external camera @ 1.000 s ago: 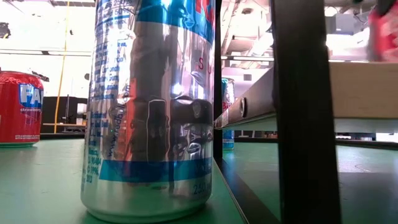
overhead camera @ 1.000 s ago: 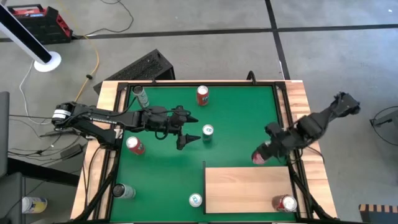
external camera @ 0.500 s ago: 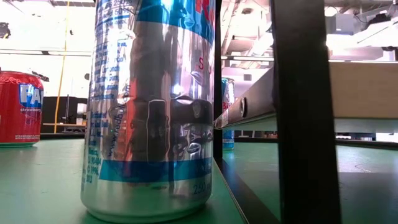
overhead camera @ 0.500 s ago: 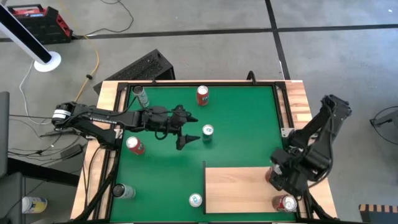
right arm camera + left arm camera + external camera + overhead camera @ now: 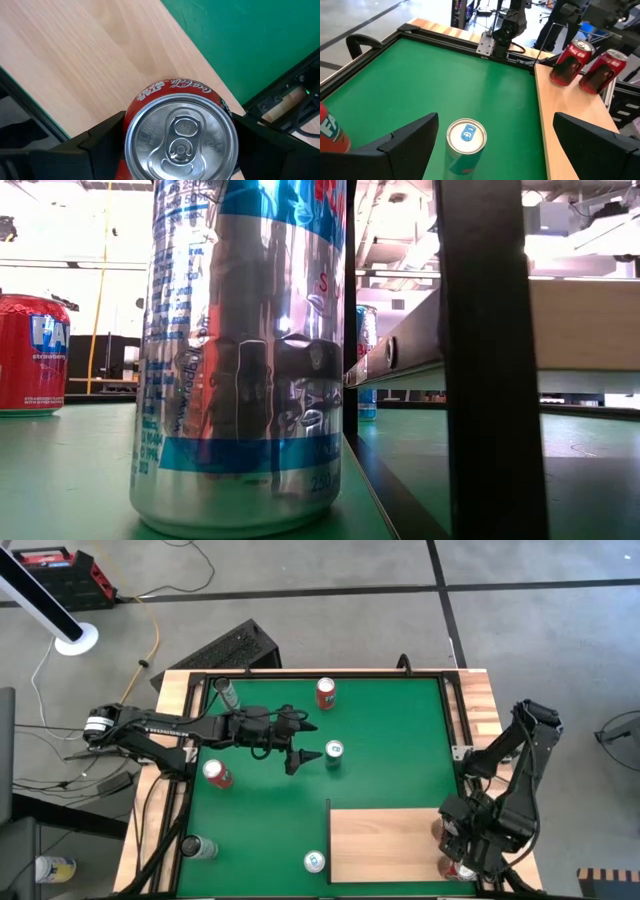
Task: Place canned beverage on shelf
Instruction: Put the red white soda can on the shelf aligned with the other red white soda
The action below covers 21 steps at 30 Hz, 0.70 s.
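Observation:
My right gripper (image 5: 180, 135) is shut on a red Coca-Cola can (image 5: 181, 131) over the right end of the pale wooden shelf (image 5: 385, 840). In the high view the gripper (image 5: 462, 845) covers most of that can. A second red can (image 5: 602, 70) stands on the shelf right beside it. My left gripper (image 5: 308, 745) hovers open over the middle of the green mat. A silver-topped teal can (image 5: 465, 142) stands on the mat just ahead of its fingers. My right gripper pinches the red can by its side wall (image 5: 135, 111), just under the top rim, one finger on each side. The fingers come from above and point down. The can's top faces up, and in the left wrist view the can (image 5: 571, 61) leans a little. Whether its base touches the shelf I cannot tell.
Several more cans stand or lie on the mat: a red one (image 5: 326, 692) at the far edge, a silver one (image 5: 228, 695) far left, a red one (image 5: 216, 773) left, and two near the front (image 5: 197, 848) (image 5: 315, 861). A black frame post (image 5: 490, 360) bears the shelf.
My right gripper has carried the red can from the table's right edge toward the near edge and down, and has turned about its wrist as it went. It now hangs over the shelf's right end beside the standing red can.

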Available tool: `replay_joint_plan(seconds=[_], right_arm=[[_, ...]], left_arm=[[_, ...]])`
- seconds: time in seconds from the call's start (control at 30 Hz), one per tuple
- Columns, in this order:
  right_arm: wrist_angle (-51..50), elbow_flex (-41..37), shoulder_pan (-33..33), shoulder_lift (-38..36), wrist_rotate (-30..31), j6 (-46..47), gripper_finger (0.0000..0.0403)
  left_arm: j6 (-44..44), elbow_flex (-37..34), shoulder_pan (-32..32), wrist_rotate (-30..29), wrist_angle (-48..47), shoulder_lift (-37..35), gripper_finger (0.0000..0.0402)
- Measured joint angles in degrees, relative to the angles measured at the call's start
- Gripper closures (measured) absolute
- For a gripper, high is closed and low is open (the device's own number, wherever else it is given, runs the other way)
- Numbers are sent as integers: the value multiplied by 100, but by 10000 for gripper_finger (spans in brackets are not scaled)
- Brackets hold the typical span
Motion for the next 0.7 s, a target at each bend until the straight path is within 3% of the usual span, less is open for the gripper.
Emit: replay_joint_plan(seconds=[0.7], right_arm=[[431,-274,176,-103,238,131,67]], left_arm=[[-293,0,0,52,371,0,22]])
